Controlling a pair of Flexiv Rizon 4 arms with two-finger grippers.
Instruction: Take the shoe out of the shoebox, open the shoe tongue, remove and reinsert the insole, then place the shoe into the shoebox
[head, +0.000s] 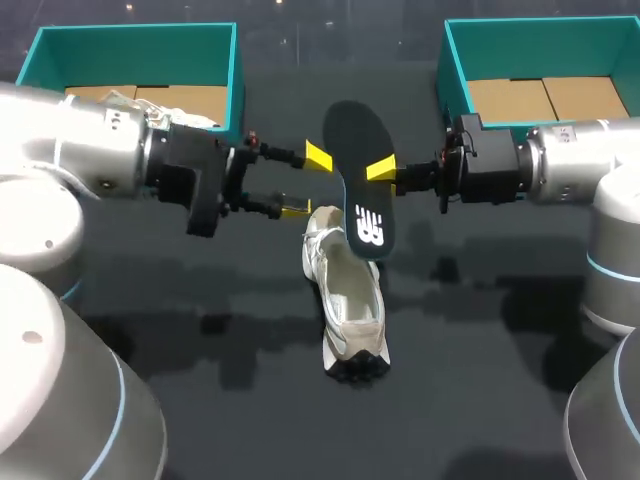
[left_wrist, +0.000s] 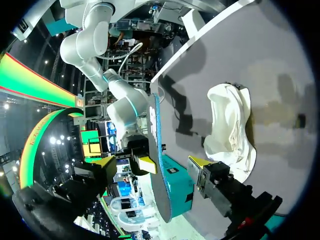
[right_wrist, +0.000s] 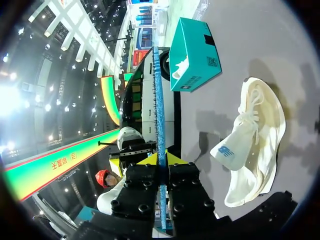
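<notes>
Insole pinched in the air over the sneaker

Nearest, at the lower middle of the head view, the white sneaker (head: 350, 305) lies on the dark tabletop (head: 480, 390). Its heel points to the lower edge and its toe to the frame's centre. In the right wrist view its tongue (right_wrist: 227, 150) stands out clear of the opening.

Just beyond the toe, the dark insole (head: 360, 180) hangs at the centre of the frame. Its printed end is lowest and overlaps the sneaker's mouth in the picture; whether they touch there I cannot tell.

The right jaws, on the right arm (head: 570, 160) entering from the right edge, pinch the insole. The right wrist view shows it edge-on, squeezed between the two fingers.

The left jaws, on the left arm (head: 90, 150) entering from the left edge, are spread wide just left of the insole, their yellow fingertips (head: 318, 157) well apart. In the left wrist view the insole stands in the gap ahead of them, touching neither finger.

Farthest, two open teal shoeboxes sit on the tabletop, one at the upper left (head: 130, 55) and one at the upper right (head: 540, 45). Each shows a cardboard floor, and something white and crumpled (head: 190, 120) lies in the left one.
</notes>
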